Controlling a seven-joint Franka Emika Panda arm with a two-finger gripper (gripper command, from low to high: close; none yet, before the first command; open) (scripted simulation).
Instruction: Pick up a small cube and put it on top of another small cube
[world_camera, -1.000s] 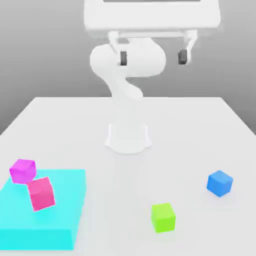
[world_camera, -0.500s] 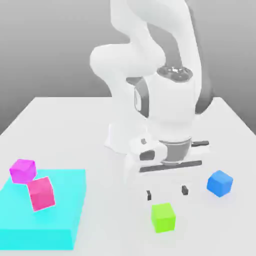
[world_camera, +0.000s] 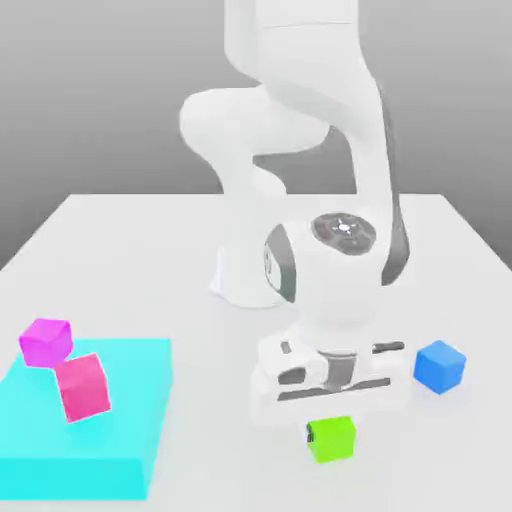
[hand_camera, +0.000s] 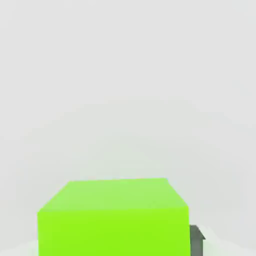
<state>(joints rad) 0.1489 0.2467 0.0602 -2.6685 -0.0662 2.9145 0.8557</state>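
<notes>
Here the white table (world_camera: 120, 240) spreads across the scene, with the white Panda arm (world_camera: 300, 130) rising from its base at the middle and folding down toward the front. On the exterior view's left lies a flat cyan platform (world_camera: 130, 420), carrying a pink cube (world_camera: 83, 386) tilted on an edge, while a magenta cube (world_camera: 46, 341) sits on the platform near its far left corner.

The gripper (world_camera: 331, 432) hangs low over the table near the front, its wide white hand just above the green cube (world_camera: 331, 439). That cube is small, bright lime green, plain on every face with sharp edges, and rests flat on the table, squarely aligned. A dark finger (world_camera: 310, 433) touches or nearly touches the cube's side toward the exterior view's left; in the hand view a grey fingertip (hand_camera: 196, 239) stands just beside the cube (hand_camera: 113, 217). The jaws straddle the cube at about its width; whether they press it I cannot tell.

1 blue cube (world_camera: 440, 365) sits apart on the exterior view's right.
</notes>
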